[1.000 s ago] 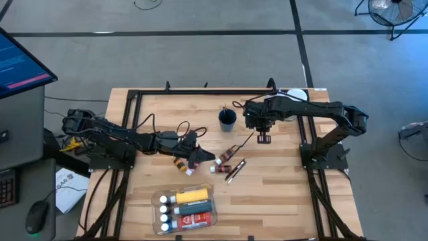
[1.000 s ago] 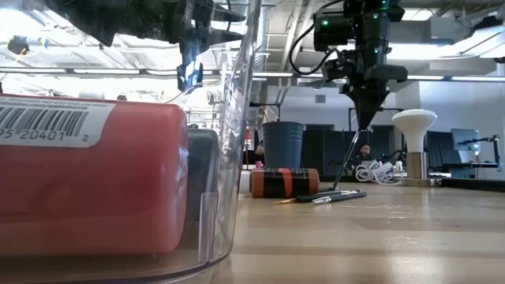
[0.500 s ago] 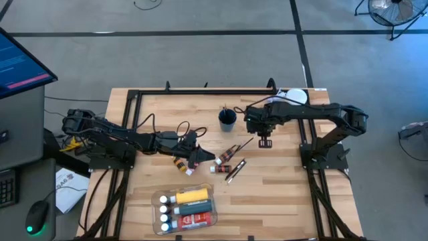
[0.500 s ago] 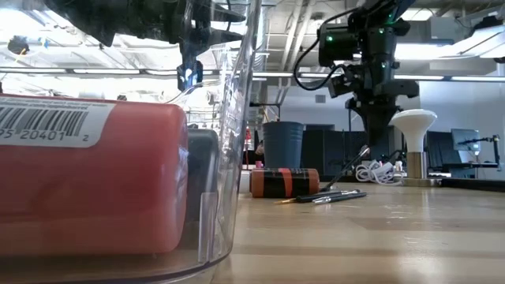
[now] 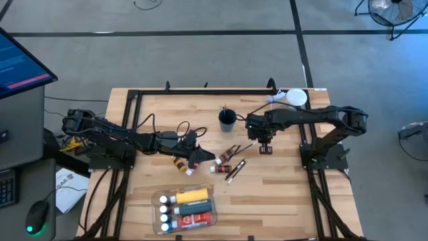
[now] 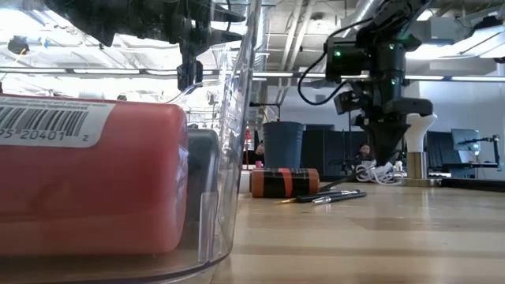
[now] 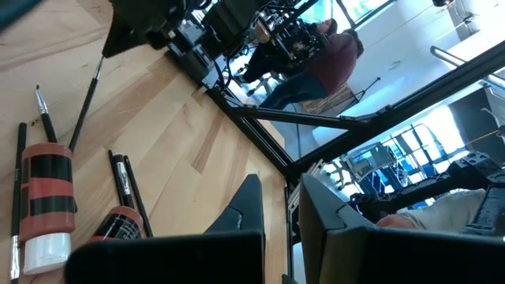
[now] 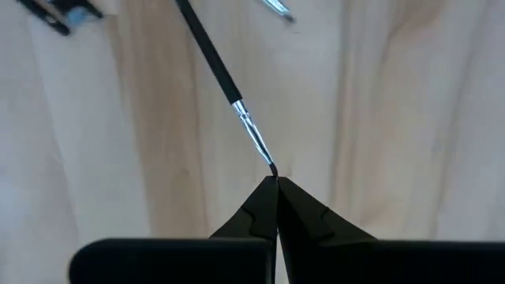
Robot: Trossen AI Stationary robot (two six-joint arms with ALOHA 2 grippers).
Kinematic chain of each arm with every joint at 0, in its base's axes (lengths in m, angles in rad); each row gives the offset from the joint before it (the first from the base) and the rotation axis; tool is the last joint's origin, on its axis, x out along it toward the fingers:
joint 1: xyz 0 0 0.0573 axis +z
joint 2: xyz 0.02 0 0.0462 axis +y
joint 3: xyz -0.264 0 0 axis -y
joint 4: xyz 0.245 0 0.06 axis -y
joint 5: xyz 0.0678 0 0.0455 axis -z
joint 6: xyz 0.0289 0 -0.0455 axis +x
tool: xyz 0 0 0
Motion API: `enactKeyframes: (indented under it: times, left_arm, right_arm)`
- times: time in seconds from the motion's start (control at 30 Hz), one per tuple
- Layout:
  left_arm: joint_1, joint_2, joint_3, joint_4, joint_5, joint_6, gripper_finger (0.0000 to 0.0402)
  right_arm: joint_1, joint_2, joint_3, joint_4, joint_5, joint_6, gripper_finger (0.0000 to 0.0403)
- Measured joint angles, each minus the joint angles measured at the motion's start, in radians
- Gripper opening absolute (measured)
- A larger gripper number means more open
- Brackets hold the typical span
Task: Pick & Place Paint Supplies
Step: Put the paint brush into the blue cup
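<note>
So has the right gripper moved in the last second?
Yes. In the high view the right gripper has shifted away from the dark cup, toward the table's near edge, shut on a thin brush by its tip.

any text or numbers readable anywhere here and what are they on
"5 20401 2", partly cut off, under a barcode: white label on the red paint bottle in the clear container.
Print on the brown tubes: too blurred to read.
Monitor text beside the table: too small to read.
</note>
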Motion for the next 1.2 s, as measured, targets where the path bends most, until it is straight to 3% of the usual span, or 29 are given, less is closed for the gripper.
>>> enactKeyframes:
  times: [0.37, 1.03, 1.2]
  left_arm:
    - [0.0, 0.0, 0.0, 0.0, 0.0, 0.0, 0.0002]
    - [0.0, 0.0, 0.0, 0.0, 0.0, 0.0, 0.0002]
    - [0.0, 0.0, 0.0, 0.0, 0.0, -0.001, 0.0002]
  right_arm:
    - [0.003, 0.0, -0.079, 0.109, -0.098, -0.03, 0.0]
    - [0.008, 0.001, -0.149, 0.174, -0.121, -0.033, 0.0]
    - [0.028, 0.049, -0.144, 0.177, -0.121, -0.035, 0.0]
